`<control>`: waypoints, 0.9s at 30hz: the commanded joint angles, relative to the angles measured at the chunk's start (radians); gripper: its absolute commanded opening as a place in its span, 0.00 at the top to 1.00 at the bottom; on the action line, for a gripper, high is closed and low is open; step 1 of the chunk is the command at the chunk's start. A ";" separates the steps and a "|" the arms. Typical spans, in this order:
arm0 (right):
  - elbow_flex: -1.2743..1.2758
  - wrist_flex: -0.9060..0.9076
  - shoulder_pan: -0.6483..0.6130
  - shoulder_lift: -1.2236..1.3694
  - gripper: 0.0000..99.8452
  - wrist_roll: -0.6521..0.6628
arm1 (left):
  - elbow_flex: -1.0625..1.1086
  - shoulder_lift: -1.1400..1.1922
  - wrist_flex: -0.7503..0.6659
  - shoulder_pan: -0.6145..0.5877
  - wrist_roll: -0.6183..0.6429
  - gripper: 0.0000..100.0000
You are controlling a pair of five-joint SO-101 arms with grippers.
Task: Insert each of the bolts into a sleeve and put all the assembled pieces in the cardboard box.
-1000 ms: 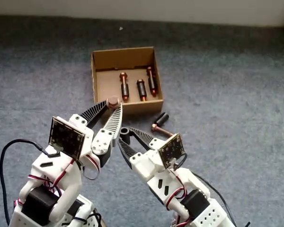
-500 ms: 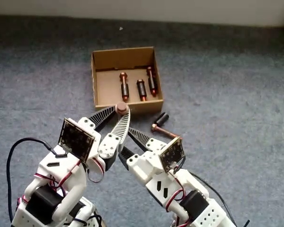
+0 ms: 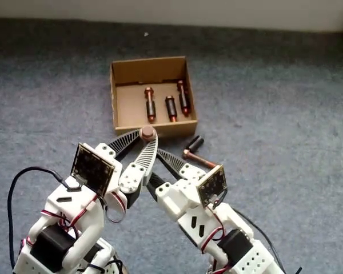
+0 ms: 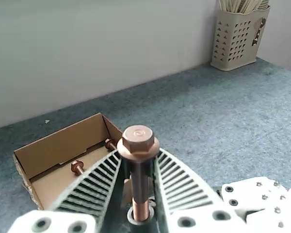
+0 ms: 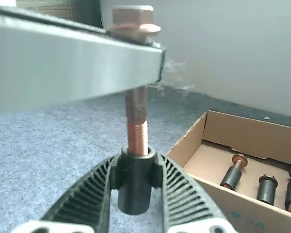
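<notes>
My left gripper (image 3: 147, 136) is shut on a copper bolt (image 4: 138, 165), held upright with its hex head (image 3: 148, 133) on top, just in front of the cardboard box (image 3: 121, 75). Directly beneath it my right gripper (image 5: 134, 187) is shut on a black sleeve (image 5: 133, 184), and the bolt's threaded tip (image 5: 137, 141) is entering the sleeve's top. Three assembled pieces (image 3: 169, 103) lie inside the box. A loose bolt (image 3: 195, 158) and a loose black sleeve (image 3: 194, 142) lie on the carpet right of the grippers.
Grey carpet (image 3: 286, 114) covers the whole work area, with a pale wall along the back. A perforated beige holder (image 4: 236, 36) stands against the wall in the left wrist view. Both arm bases crowd the near edge.
The left gripper carried the bolt to the right and toward the right arm. The right gripper with the sleeve rose a little underneath it, so bolt and sleeve now line up and meet.
</notes>
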 commanded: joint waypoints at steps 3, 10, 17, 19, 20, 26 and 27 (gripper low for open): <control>0.120 -0.038 0.022 -0.027 1.00 0.011 | 0.005 -0.001 0.005 0.004 0.005 0.99; 0.124 -0.038 0.024 -0.027 1.00 0.011 | 0.062 -0.001 0.006 -0.028 0.005 0.82; 0.124 -0.038 0.024 -0.027 1.00 0.011 | 0.065 0.002 0.002 -0.125 0.005 0.82; 0.124 -0.036 0.024 -0.027 1.00 0.011 | 0.065 -0.001 0.005 -0.137 0.005 0.82; 0.124 -0.035 0.024 -0.027 1.00 0.011 | 0.065 -0.001 0.005 -0.143 0.005 0.81; 0.124 -0.031 0.058 -0.027 1.00 0.009 | 0.067 -0.001 0.005 -0.220 0.005 0.77; 0.124 -0.031 0.077 -0.025 1.00 0.008 | 0.068 -0.001 0.005 -0.240 0.006 0.77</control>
